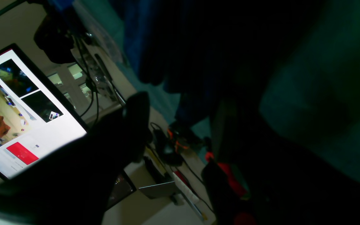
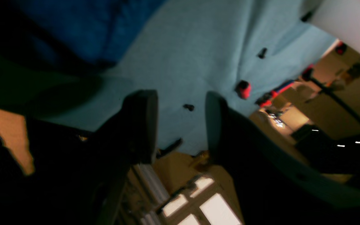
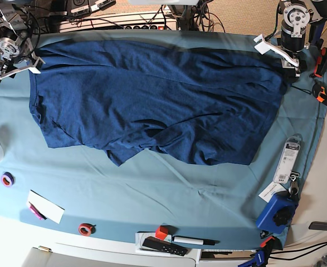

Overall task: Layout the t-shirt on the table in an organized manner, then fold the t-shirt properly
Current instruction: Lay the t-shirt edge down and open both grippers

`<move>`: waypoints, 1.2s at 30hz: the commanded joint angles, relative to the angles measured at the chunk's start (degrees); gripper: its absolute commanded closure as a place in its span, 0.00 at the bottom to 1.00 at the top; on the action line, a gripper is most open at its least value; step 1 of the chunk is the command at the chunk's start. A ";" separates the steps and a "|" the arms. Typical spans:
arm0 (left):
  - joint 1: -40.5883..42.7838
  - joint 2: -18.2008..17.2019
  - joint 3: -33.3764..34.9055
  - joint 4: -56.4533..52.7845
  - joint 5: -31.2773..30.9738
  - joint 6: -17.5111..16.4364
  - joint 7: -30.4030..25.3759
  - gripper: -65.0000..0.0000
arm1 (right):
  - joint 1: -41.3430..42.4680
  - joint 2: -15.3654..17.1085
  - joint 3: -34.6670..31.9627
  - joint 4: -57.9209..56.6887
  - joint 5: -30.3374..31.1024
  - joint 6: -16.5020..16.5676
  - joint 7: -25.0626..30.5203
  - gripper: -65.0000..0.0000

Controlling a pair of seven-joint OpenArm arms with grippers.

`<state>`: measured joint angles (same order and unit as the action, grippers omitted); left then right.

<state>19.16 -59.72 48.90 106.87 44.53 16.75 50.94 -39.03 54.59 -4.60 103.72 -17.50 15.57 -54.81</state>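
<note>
Navy t-shirt [image 3: 152, 105] spread flat — left gripper [image 3: 277, 54], right gripper [image 3: 17, 68] at corners

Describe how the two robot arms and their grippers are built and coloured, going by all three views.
Both arms end in silver-grey round metal motor housings with black cabling. In the base view the left gripper and the right gripper carry flat white finger plates. From the right wrist view, the right gripper's fingers look like dark, blunt, rounded-tip paddles. The left wrist view is too dark for detail.

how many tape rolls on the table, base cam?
2. A purple tape roll near the left edge of the table, and a red tape roll near the front edge. The t-shirt may hide others.
</note>
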 commanded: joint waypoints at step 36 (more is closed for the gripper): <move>-22.91 6.32 -33.97 3.69 -42.27 -14.75 -16.90 0.57 | 24.17 -8.26 21.59 0.44 19.08 -4.22 3.17 0.62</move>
<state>-3.01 -52.16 15.46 109.86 -0.40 -0.08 35.16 -15.22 44.71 16.49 103.57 2.63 12.27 -52.56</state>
